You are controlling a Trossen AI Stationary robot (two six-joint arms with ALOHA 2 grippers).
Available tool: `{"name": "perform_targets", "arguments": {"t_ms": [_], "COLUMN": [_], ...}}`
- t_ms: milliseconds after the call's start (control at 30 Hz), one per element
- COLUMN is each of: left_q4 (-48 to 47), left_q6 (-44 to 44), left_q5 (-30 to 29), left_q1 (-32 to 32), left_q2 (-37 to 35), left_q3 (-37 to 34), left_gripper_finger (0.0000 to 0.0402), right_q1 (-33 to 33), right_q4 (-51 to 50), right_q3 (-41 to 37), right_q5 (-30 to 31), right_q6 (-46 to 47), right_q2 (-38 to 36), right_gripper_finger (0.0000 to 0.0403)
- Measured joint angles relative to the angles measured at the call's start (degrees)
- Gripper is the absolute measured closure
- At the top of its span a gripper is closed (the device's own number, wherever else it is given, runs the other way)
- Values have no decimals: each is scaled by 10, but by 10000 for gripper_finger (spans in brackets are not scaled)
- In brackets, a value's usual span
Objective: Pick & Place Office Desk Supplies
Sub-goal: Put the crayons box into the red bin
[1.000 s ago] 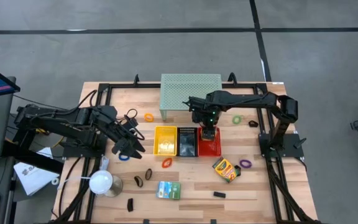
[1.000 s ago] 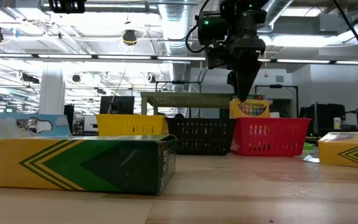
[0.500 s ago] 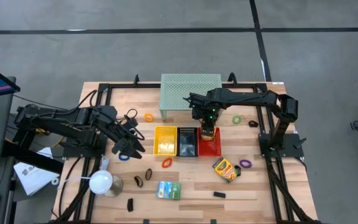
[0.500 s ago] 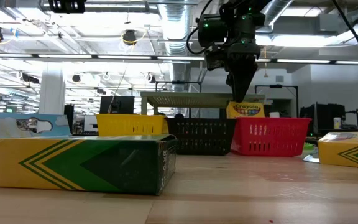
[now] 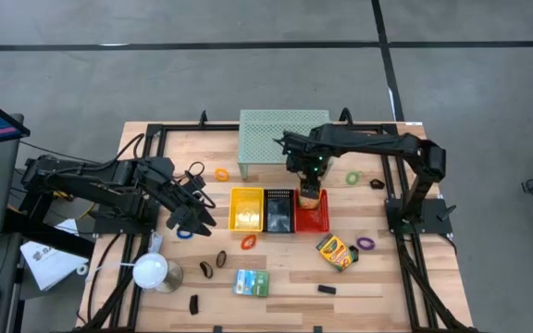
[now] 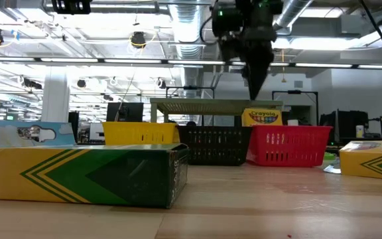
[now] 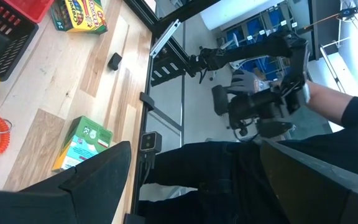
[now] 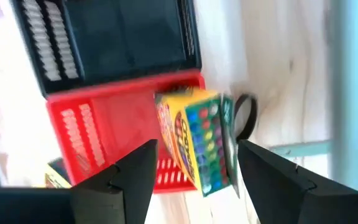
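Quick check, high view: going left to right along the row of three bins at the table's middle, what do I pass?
yellow bin → black bin → red bin, with a crayon box standing at its far end under the open right gripper.

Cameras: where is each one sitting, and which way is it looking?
High view: above the table, looking straight down; both arms show.
Low view: at tabletop height, looking across; right tool hangs open above the red basket.
Left wrist view: on the left arm, looking past its dark fingers.
Right wrist view: on the right arm, looking down.
Shared: the crayon box in the red basket, also in the low view.
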Motion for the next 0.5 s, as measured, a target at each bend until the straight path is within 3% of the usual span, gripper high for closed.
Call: {"name": "perform_targets", "arguments": {"t_ms": [200,367,500], "left_q4": [0,0,-1], "left_q6": [0,0,0], "left_q5": [0,1,1], "left_q1": [0,0,-1], "left_q2": [0,0,0], "left_q3": [0,0,0], "left_gripper_finger": [48,48,48], "right_q1": [6,38,92], "right_q4": [-87,-182,-179], "right_q3": [49,44,13], "right_q5": [0,-18,-35], "right_q6": [23,60,112], "right_q2": [-4,-13,-58], "right_gripper_finger": [184,184,184]}}
